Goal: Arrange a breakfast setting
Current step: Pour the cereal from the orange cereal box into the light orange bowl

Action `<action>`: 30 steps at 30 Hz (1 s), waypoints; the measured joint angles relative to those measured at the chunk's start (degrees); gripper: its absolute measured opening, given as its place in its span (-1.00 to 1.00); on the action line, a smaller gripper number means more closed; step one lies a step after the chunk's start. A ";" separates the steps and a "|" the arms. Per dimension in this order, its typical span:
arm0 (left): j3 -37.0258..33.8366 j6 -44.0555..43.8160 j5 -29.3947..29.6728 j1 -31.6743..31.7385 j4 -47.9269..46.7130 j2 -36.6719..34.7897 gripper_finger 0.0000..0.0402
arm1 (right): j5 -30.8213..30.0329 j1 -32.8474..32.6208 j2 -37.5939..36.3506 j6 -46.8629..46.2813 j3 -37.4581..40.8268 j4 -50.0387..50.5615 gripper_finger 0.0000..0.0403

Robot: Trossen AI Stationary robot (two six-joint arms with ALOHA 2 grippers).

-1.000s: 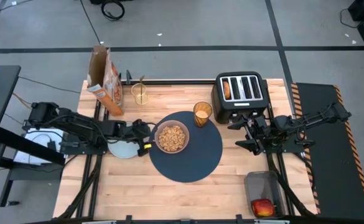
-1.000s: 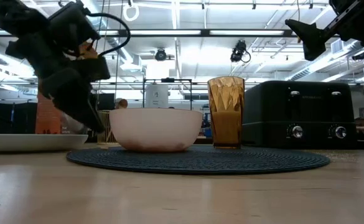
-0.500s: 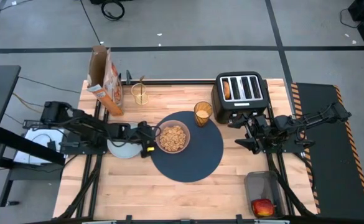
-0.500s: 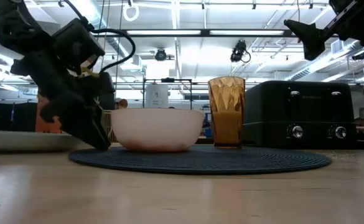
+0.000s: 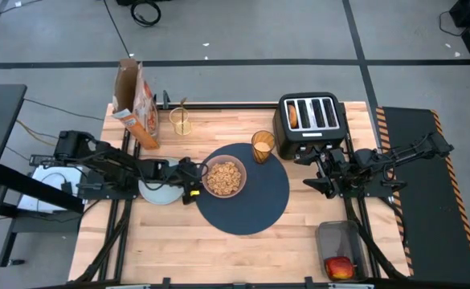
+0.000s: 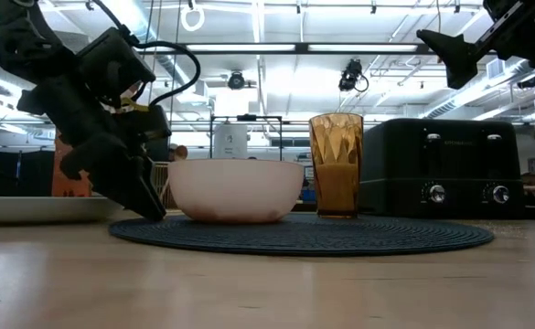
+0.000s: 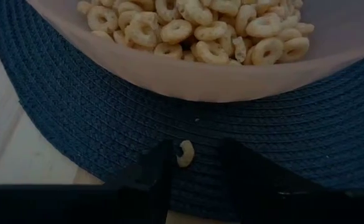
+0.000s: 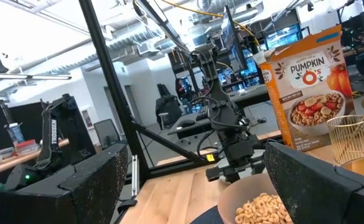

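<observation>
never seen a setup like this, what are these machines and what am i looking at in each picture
Two dark robot arms work at a wooden table, each ending in a two-finger gripper. One picture looks straight down, one looks level across the tabletop, and two come from cameras on the arms' wrists.

On the table lie a round dark-blue mat with a pink bowl of cereal rings and an amber tumbler on it, a pale-blue plate beside the mat, a cereal box, a small gold wire holder with a gold utensil in it and a black toaster. A red apple sits at the near right.

The left gripper is low at the mat's edge, its fingers around a single stray cereal ring. The right gripper hangs open near the toaster, holding nothing.
</observation>
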State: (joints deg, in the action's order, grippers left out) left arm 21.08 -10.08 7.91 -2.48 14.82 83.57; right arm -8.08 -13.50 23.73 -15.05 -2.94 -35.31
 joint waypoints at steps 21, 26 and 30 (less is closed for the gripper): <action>-0.09 -5.85 0.41 0.07 0.72 0.07 -0.62 | 0.20 0.00 0.00 0.70 0.00 0.07 0.87; -0.09 -5.87 0.39 0.07 0.73 0.07 -0.66 | 0.20 0.00 0.00 1.51 0.00 0.07 0.87; -0.09 -5.85 0.39 0.07 0.75 0.07 -0.68 | 0.21 0.00 0.00 1.51 0.00 0.06 0.87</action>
State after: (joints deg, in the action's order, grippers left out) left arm 20.99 -15.93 8.29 -2.42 15.57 83.64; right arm -7.87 -13.50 23.73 -13.54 -2.94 -35.25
